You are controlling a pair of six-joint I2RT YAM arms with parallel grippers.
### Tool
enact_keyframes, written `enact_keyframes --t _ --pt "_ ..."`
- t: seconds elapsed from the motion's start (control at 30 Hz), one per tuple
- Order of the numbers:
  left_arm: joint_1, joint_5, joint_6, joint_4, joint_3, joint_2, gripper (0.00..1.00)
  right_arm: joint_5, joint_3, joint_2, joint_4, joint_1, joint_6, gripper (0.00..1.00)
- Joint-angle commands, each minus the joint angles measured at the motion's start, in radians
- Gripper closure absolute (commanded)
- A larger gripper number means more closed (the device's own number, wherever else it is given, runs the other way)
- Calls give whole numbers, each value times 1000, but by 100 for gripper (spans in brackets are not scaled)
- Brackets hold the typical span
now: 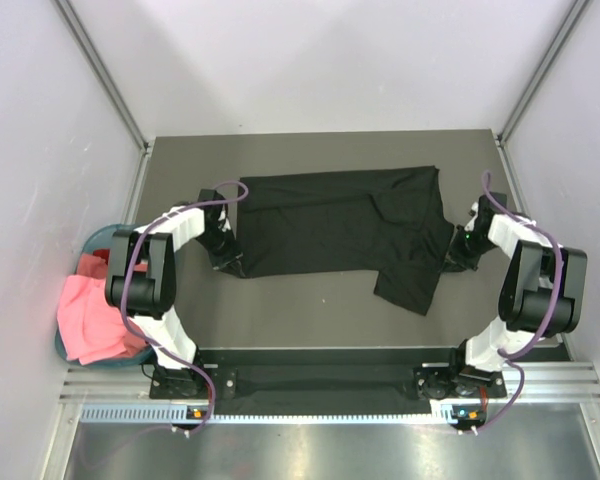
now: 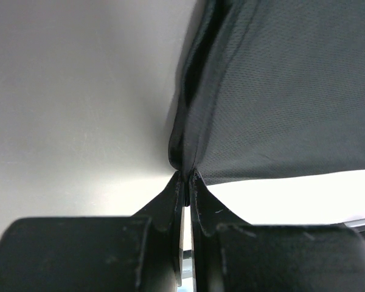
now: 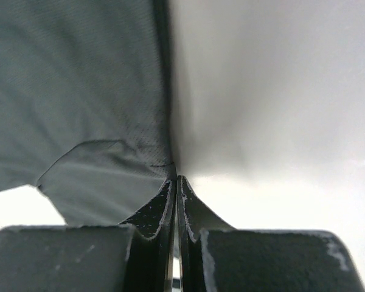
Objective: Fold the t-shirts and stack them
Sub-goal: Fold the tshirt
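The black t-shirt (image 1: 330, 225) lies spread across the middle of the table (image 1: 310, 310), with one flap trailing toward the near edge on the right side. The left fingers (image 2: 170, 201) are pinched almost together on its left edge, close to the near corner. The right fingers (image 3: 159, 207) are closed tight on its right edge. Each pair has only a thin bit of cloth.

The shirt looks light, thin and limp (a fine knit shows in both wrist views), so it will likely sag between the two holds rather than keep a shape. A slack pinch could let it slip out. Hems and corners are the best places to grip, both sides at once and drawn taut so a fold falls straight.

The pink t-shirt (image 1: 90, 315) sits bunched in the basket (image 1: 92, 240), off the table's left side.
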Motion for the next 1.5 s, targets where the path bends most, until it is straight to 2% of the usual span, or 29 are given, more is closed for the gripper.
enact_keyframes --t 0.0,0.27,0.7,0.93,1.47 --pt "4 2 32 -12 66 -60 100 -2 84 -72 -40 17 -2 100" --pt "5 -24 33 -58 225 -31 100 0 275 -45 -109 15 -24 100" --pt "18 -81 21 -67 389 49 100 -95 550 147 -138 17 -39 100" --pt "31 -87 27 -83 495 139 100 -132 637 233 -146 18 -24 100" --pt "38 -79 1 -75 595 222 100 -126 792 377 -162 23 -24 100"
